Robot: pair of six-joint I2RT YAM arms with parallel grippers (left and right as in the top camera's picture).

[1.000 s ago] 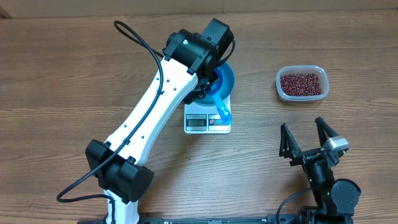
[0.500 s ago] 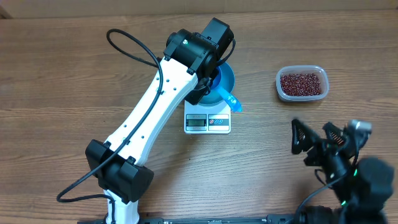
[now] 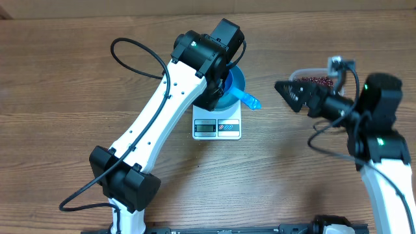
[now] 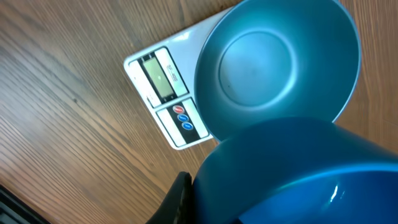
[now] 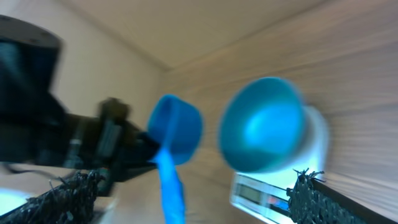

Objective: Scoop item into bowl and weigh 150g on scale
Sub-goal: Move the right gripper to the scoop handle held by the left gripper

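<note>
Since a second earlier, the right arm had swung up from the near edge of the bench (image 3: 65, 78), and its right gripper (image 3: 286, 96) stood spread wide beside the tub (image 3: 300, 72) of beans (image 3: 317, 80), aimed at the scoop (image 3: 246, 99), whose handle had turned from the scale's front out toward it. The left gripper (image 5: 140, 149) was clamped on the scoop over the bowl (image 3: 236, 79), which sat on the scale (image 3: 216, 128). It looked to me like a hand-over before any scooping; next the right gripper would need to line up on the handle and close. Only the left wrist view showed the bowl empty. The blurred right wrist view showed the scoop framed between open fingers.
</note>
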